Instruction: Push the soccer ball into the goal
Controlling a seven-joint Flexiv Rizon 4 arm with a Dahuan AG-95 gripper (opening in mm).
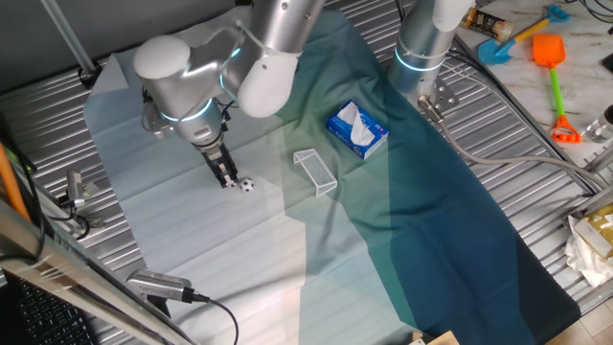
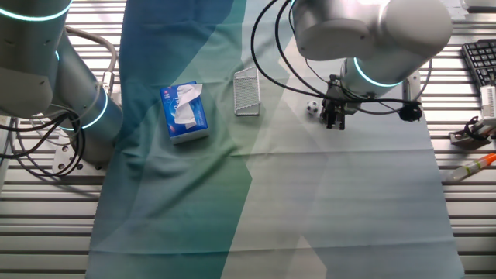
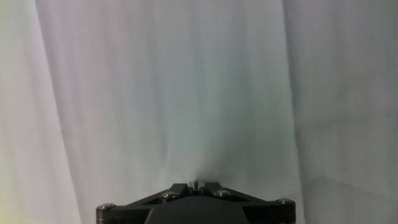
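The tiny soccer ball (image 1: 247,184) lies on the pale cloth just right of my gripper (image 1: 229,181); in the other fixed view the ball (image 2: 311,108) sits just left of the gripper (image 2: 335,122). The gripper points down, its tips at the cloth, fingers closed together and empty. The white goal (image 1: 315,172) stands on the cloth further right of the ball, a gap between them; it also shows in the other fixed view (image 2: 246,91). The hand view shows only pale cloth and the shut gripper (image 3: 196,185); ball and goal are out of that view.
A blue-and-white tissue box (image 1: 357,130) lies beyond the goal, also in the other fixed view (image 2: 184,113). A second arm's base (image 1: 421,48) stands at the back. Cables and a clamp (image 1: 79,196) lie at the cloth's left edge.
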